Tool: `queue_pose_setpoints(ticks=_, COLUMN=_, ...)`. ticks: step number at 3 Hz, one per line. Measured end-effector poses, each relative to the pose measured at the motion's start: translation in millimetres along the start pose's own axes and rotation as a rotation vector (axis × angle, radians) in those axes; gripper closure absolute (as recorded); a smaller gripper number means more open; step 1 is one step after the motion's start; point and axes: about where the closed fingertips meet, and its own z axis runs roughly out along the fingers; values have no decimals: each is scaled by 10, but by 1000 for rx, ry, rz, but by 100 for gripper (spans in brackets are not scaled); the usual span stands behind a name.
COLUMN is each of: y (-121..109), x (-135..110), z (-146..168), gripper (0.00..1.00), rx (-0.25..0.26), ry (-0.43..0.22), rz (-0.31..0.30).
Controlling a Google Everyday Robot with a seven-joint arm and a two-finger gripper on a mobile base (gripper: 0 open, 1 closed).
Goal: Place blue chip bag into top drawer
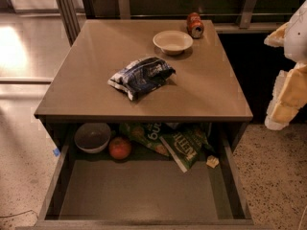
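Note:
The blue chip bag (141,75) lies crumpled near the middle of the tabletop (91,66), dark navy with white patches. The top drawer (139,190) is pulled out below the table's front edge, and the front part of its floor is bare. My gripper (288,97), white and yellowish, hangs at the right edge of the view. It is beside the table's right side, well apart from the bag and holding nothing that shows.
On the tabletop stand a white bowl (172,41) and a red can (194,25) lying on its side at the back. At the drawer's back lie a grey bowl (92,137), a red apple (120,148), green chip bags (184,145) and a small pale scrap (212,161).

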Motion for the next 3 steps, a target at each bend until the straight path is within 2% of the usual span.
queue_pose_setpoints(ticks=1, y=0, x=0, z=0, gripper=0, rx=0, ry=0, rz=0)
queue_pose_setpoints(ticks=2, y=-86, x=-128, z=-3, gripper=0, rx=22, ry=-27, rz=-46)
queue_pose_setpoints(ticks=3, y=-185, x=-385, z=22, gripper=0, rx=35, ry=-68, rz=-136)
